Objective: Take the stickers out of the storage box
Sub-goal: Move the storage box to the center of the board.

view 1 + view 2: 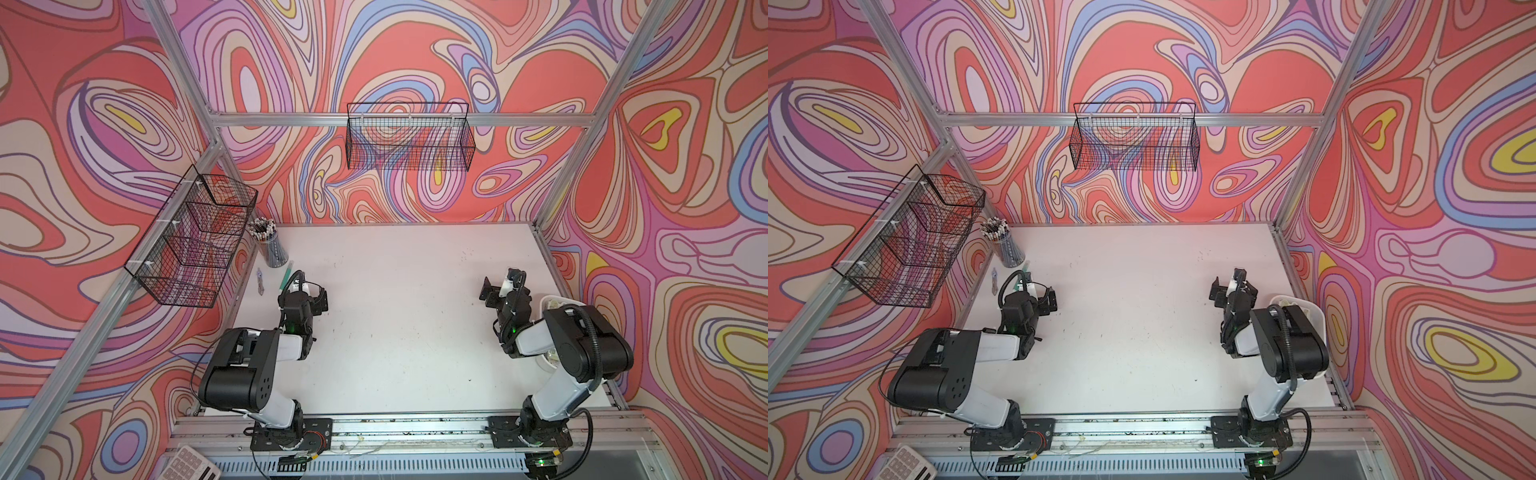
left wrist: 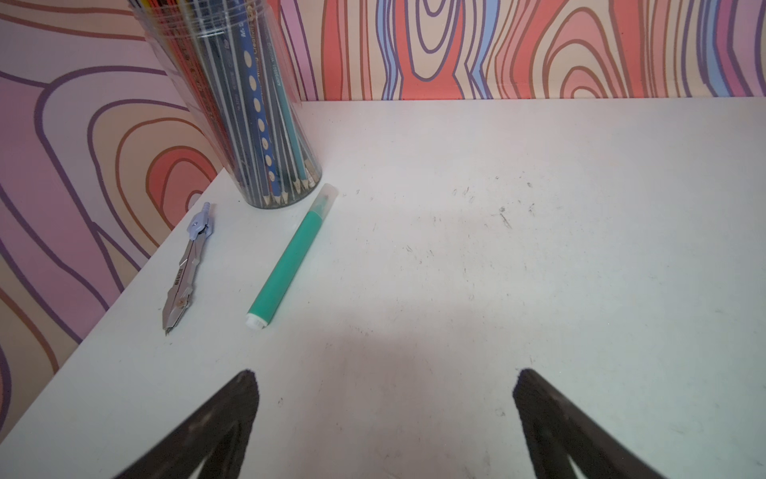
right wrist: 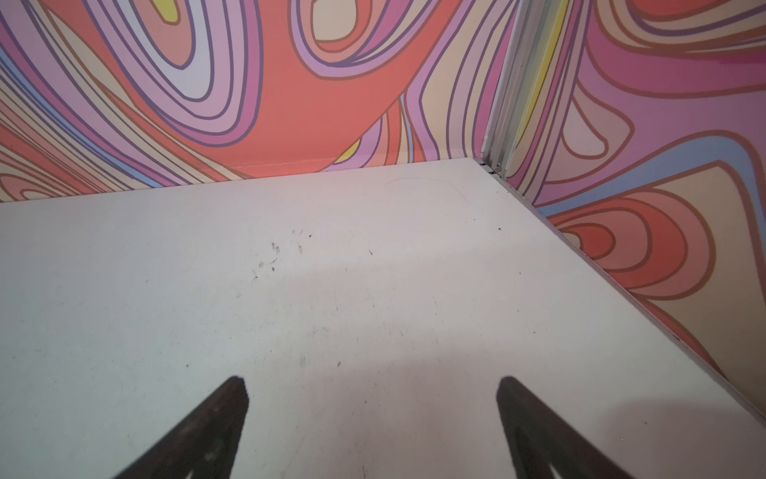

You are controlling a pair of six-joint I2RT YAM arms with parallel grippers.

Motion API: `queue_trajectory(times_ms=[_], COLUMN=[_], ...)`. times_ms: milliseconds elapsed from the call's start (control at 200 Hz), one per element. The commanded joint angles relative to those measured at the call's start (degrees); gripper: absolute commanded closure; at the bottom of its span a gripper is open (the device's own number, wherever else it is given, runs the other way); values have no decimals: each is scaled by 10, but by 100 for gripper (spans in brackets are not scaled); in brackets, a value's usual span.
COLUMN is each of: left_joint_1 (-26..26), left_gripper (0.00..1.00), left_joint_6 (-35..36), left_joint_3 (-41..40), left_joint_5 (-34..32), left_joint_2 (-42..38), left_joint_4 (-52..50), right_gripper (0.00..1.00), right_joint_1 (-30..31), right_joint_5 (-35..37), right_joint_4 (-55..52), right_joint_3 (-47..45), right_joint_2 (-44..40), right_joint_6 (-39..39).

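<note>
Right gripper, spread and empty, is hovering clear; it should be swinging toward the box at four o'clock.

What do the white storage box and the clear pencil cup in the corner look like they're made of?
The storage box is likely plastic: white, smooth, slightly shiny, with a thin rounded rim. It is mostly hidden, so this is uncertain. The pencil cup is probably clear plastic, though glass is possible; the pencils show straight through its wall.
</note>
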Motion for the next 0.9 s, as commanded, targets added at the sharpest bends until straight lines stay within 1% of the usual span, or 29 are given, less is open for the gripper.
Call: queue_trajectory(times_ms=[0, 75, 105, 215, 230, 295, 335, 376, 476, 561, 621, 711, 766, 816, 891], left_joint_1=[4, 3, 3, 1, 0, -9, -18, -30, -72, -131, -163, -188, -190, -190, -191], left_gripper=[0, 0, 0, 0, 0, 0, 0, 1, 0, 0, 0, 2, 3, 3, 3], left_joint_6=[8, 11, 9, 6, 6, 4, -3, -11, -32, -48, -73, -136, -168, -178, -185], left_joint_3=[4, 13, 22, 78, 101, 156, 179, 194, 226, 263, 294, 353, 386, 404, 403], left_joint_5=[16, 19, 14, -3, -7, -23, -33, -45, -59, -91, -105, -85, -62, -31, 4], left_joint_2=[0, -12, -21, -61, -65, -88, -103, -118, -152, -171, -179, -190, -193, -200, -220], left_joint_4=[7, -18, -43, -183, -205, -298, -333, -348, -393, -462, -528, -661, -745, -786, -817], right_gripper=[2, 2, 2, 2, 2, 2, 2, 3, 3, 6, 8, 10, 10, 10, 10], right_joint_1=[-2, -2, -2, -2, -2, -2, -2, -1, -2, -1, -1, -2, -6, -14, -40], right_joint_5=[20, 22, 26, 44, 44, 29, 16, 4, -22, -23, -27, -28, -20, -20, -29], right_joint_4=[-67, -134, -161, -288, -304, -382, -425, -489, -603, -705, -772, -853, -889, -913, -944], right_joint_3=[30, 52, 61, 107, 116, 153, 175, 207, 270, 322, 347, 371, 372, 366, 357], right_joint_2=[-42, -65, -78, -122, -127, -148, -158, -168, -183, -185, -185, -188, -197, -207, -221], right_joint_6=[3, 8, 12, 35, 39, 54, 67, 86, 116, 151, 173, 186, 188, 192, 197])
